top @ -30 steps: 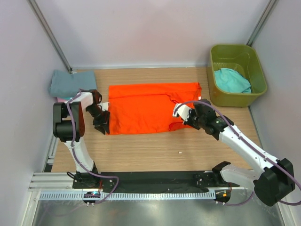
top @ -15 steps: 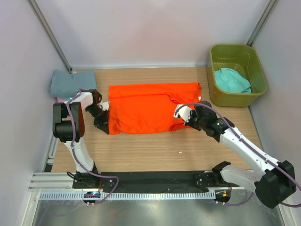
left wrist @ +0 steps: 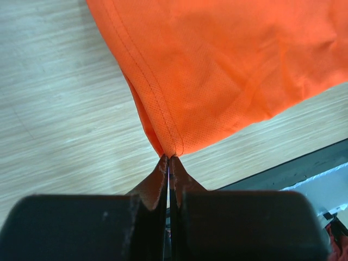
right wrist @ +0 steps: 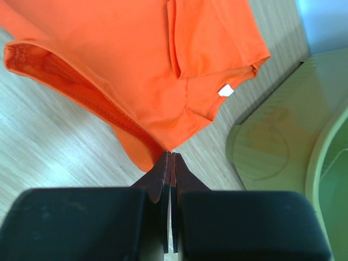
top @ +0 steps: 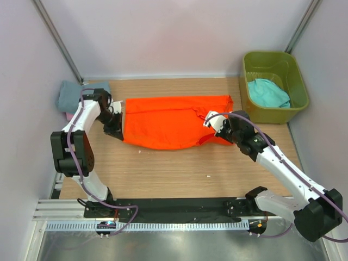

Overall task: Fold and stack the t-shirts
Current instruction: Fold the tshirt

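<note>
Top external: orange t-shirt lies sideways mid-table, hem end at 9 o'clock, neck end at 3 o'clock. Left gripper is at the shirt's 8 o'clock corner and right gripper at its 4 o'clock corner. The near edge sags in a curve between them. A folded grey-blue t-shirt sits at 10 o'clock of the table on something pink; that looks like the stack. Olive tub is at 2 o'clock with a teal t-shirt inside.

Left wrist: left gripper has its fingers pressed together, pinching the stitched hem corner. The cloth fans out toward 12 to 2 o'clock and appears to hang above the wood.

Right wrist: right gripper is also clamped, nipping a doubled orange edge. The white neck label is at 1 o'clock of the tips and the tub wall at 3 o'clock.

Step, my read: the lengthwise fold of the orange shirt is underway, with both near corners gripped and raised, the fold not laid. Next move calls for both arms to carry the near edge toward 12 o'clock together, keeping the edge taut and level, setting it on the far edge and then letting go. Uneven travel would skew the fold.
</note>
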`<move>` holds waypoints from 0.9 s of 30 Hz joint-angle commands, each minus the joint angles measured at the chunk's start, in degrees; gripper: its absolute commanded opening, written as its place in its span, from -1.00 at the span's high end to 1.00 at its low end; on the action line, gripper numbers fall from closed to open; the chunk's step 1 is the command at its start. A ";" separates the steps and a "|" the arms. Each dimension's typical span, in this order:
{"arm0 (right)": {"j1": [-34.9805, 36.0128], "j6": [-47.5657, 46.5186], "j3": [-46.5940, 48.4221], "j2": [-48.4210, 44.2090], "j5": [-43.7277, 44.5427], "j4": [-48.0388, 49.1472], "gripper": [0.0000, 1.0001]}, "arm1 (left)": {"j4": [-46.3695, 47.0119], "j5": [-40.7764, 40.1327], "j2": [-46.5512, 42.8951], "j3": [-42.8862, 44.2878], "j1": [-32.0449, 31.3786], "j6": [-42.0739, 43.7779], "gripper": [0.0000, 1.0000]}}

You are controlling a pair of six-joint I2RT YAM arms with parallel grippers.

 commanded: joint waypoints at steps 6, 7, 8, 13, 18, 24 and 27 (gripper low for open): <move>-0.66 -1.88 4.02 2.54 5.63 8.69 0.98 | -0.92 0.27 2.35 7.25 0.26 0.23 1.00; -1.01 -2.40 4.28 3.59 5.81 9.31 0.97 | -1.00 0.27 3.06 9.43 0.26 0.14 1.00; -1.19 -2.76 4.55 4.12 5.99 10.01 0.98 | -1.09 0.27 4.11 10.59 0.17 0.14 1.00; -3.73 -4.78 8.41 10.97 4.94 14.05 0.97 | -2.76 0.71 11.65 19.19 0.26 -0.13 1.00; -8.74 -4.69 16.21 22.29 3.00 17.83 0.97 | -3.82 0.71 17.82 26.23 0.26 -0.48 1.00; -11.03 -4.69 26.42 35.12 1.07 20.65 0.98 | -4.87 -0.08 26.78 38.77 0.26 0.40 1.00; -11.38 -4.96 31.26 40.84 0.19 21.35 0.97 | -4.87 -0.87 31.18 44.59 0.17 0.93 1.00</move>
